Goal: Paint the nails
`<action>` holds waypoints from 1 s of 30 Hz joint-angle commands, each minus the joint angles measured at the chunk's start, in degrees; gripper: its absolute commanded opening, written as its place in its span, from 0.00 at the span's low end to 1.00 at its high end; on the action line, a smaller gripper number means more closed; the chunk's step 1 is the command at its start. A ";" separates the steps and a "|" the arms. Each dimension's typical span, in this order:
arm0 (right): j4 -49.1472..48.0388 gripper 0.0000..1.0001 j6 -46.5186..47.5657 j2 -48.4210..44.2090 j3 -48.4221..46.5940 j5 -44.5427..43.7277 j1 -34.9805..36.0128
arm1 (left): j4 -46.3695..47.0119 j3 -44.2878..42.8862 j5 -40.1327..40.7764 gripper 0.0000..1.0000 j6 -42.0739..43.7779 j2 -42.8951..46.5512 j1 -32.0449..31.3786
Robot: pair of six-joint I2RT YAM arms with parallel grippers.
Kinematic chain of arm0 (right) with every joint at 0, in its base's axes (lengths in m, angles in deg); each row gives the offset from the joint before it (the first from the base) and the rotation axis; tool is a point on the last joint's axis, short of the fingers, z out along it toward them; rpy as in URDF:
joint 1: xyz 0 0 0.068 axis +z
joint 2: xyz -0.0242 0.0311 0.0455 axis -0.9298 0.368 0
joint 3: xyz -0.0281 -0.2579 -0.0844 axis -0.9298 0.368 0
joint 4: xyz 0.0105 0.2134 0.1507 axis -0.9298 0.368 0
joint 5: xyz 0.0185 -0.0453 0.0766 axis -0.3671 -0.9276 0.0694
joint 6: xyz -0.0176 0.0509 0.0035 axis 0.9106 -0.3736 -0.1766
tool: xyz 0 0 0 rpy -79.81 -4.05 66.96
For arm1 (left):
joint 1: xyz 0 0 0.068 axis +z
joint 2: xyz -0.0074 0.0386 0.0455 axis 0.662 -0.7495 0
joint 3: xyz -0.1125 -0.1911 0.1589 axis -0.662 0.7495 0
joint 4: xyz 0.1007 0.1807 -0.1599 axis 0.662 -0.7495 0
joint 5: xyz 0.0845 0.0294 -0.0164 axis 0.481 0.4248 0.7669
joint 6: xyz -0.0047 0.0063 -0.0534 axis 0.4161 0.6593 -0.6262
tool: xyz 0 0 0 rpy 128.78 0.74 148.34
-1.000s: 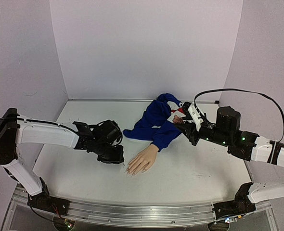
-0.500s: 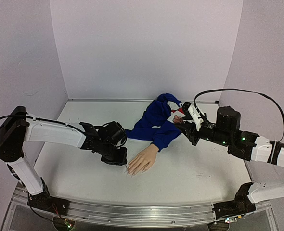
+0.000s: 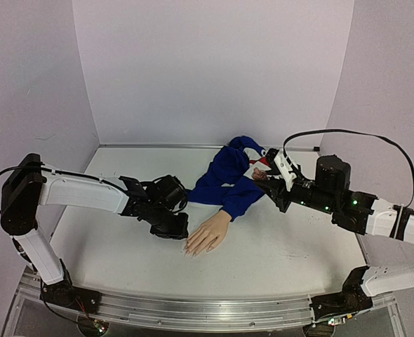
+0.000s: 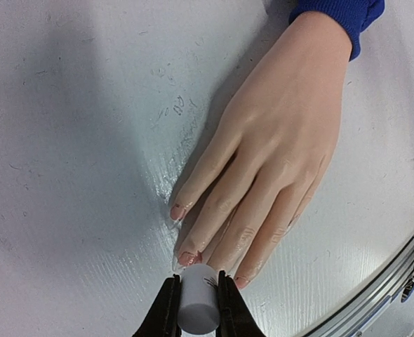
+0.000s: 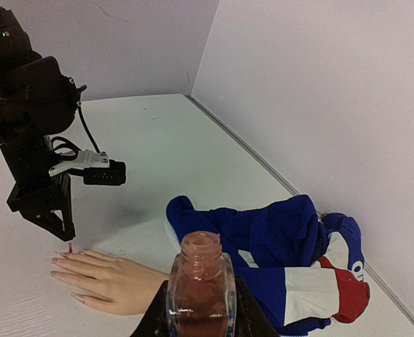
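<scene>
A robot's left gripper (image 4: 197, 300) is clamping a white brush cap (image 4: 196, 314) between narrowly set fingers and is hovering it just beside the fingertips of a beige mannequin hand (image 4: 270, 154) lying palm-down on the table (image 3: 123, 270). The nails (image 4: 188, 258) are pointing toward the near edge. From the left wrist, the middle one is showing reddish polish, with a darker smear on the nail beside it. The bristles are hiding behind the cap here. The right wrist view is catching only a thin reddish tip just off the fingertips.

Well apart, over a crumpled blue sleeve (image 3: 228, 175), the right gripper (image 5: 200, 317) is gripping an open bottle (image 5: 200, 277) of pinkish polish, upright and uncapped.

By all appearances the painting stroke itself is under way, with some nails coloured and others looking bare. The next move is calling for a small sideways correction to centre the brush over one nail, then a light draw along its length. Too much pressure is likely to smear polish onto the finger or the tabletop.

The surface is showing white, glossy and faintly scuffed, with a metal rail (image 3: 193, 309) running along its near edge. Plain pale-lilac walls (image 3: 214, 70) are closing in the workspace on three sides.
</scene>
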 commanded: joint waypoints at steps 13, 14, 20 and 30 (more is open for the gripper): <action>-3.78 0.00 -0.55 -0.56 -0.85 0.46 -0.31 | -2.60 -3.57 -0.41 0.00 -0.04 -1.44 -0.21; -3.81 0.00 -0.54 -0.51 -0.84 0.47 -0.31 | -2.55 -3.59 -0.42 0.00 0.04 -1.59 -0.20; -3.78 0.00 -0.55 -0.68 -0.67 0.33 -0.30 | -2.03 -3.61 -0.47 0.00 0.40 -1.61 -0.21; -3.77 0.00 -0.64 -0.86 -0.52 0.22 -0.28 | -2.05 -3.53 -0.77 0.00 0.21 -2.06 -0.20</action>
